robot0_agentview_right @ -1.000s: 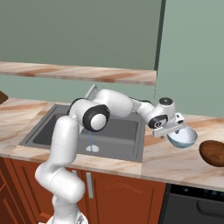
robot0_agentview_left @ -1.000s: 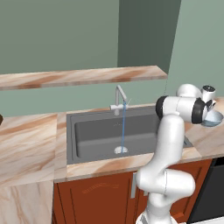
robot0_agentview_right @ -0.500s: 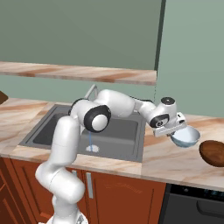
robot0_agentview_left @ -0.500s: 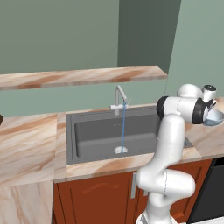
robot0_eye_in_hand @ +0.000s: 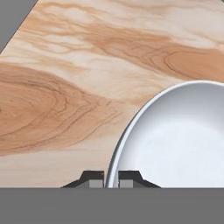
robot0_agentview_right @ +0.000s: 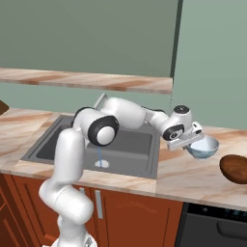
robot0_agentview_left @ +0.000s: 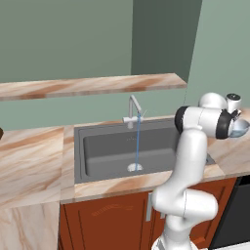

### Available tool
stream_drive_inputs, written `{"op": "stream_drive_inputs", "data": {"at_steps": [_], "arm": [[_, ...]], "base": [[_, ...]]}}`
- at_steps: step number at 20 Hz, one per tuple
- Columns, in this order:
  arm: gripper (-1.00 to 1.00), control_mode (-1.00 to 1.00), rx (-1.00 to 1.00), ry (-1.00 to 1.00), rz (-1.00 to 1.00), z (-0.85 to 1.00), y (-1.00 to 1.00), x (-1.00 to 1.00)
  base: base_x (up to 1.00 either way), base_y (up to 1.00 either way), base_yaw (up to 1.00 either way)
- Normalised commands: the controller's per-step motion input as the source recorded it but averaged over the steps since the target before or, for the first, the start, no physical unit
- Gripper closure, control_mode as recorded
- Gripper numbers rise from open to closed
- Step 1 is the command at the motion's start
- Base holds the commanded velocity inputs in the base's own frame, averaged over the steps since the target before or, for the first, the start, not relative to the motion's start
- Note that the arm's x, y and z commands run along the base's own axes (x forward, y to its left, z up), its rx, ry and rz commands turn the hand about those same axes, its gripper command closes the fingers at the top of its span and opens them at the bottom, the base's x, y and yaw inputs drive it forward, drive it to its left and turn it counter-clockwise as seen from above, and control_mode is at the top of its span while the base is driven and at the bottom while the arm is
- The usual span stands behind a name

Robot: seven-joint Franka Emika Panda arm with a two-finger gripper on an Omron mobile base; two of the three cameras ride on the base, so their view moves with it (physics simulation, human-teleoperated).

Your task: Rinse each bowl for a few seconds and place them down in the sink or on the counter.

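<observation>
A pale blue-grey bowl (robot0_agentview_right: pixel 204 147) is held just off the counter to the right of the sink (robot0_agentview_right: pixel 67 140). My gripper (robot0_agentview_right: pixel 192 140) is shut on its near-left rim. In the hand view the two fingertips (robot0_eye_in_hand: pixel 92 179) pinch the bowl's (robot0_eye_in_hand: pixel 175 144) thin rim, with the white inside to the right and marble counter (robot0_eye_in_hand: pixel 65 87) beneath. From the left base view the bowl (robot0_agentview_left: pixel 240 128) peeks out behind the wrist, where my gripper (robot0_agentview_left: pixel 235 122) holds it. A thin stream of water (robot0_agentview_left: pixel 137 141) runs from the silver faucet (robot0_agentview_left: pixel 133 108) to the drain in the dark sink (robot0_agentview_left: pixel 107 149).
A dark brown round bowl-like object (robot0_agentview_right: pixel 235 169) lies on the counter (robot0_agentview_right: pixel 193 178) just right of the held bowl. A marble shelf (robot0_agentview_left: pixel 93 87) runs along the wall above the sink. Another dark brown object (robot0_agentview_right: pixel 2 107) shows at the far left edge.
The jaws have gone from open to shut on the bowl's rim. The bowl has risen very slightly; the arm has hardly moved.
</observation>
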Motion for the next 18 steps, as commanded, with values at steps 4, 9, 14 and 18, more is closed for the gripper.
{"op": "stream_drive_inputs", "data": {"at_steps": [4,9,14,18], "arm": [[1.00,-1.00,-0.09,0.00,0.11,0.32,0.25,-0.07],[1.00,-1.00,-0.09,0.06,0.13,0.29,0.29,-0.14],[1.00,-1.00,-0.05,0.07,0.13,0.22,0.28,-0.13],[1.00,-1.00,-0.02,0.05,0.12,0.16,0.23,-0.14]], "base": [[0.00,0.00,0.00],[0.00,0.00,0.00],[0.00,0.00,0.00],[0.00,0.00,0.00]]}}
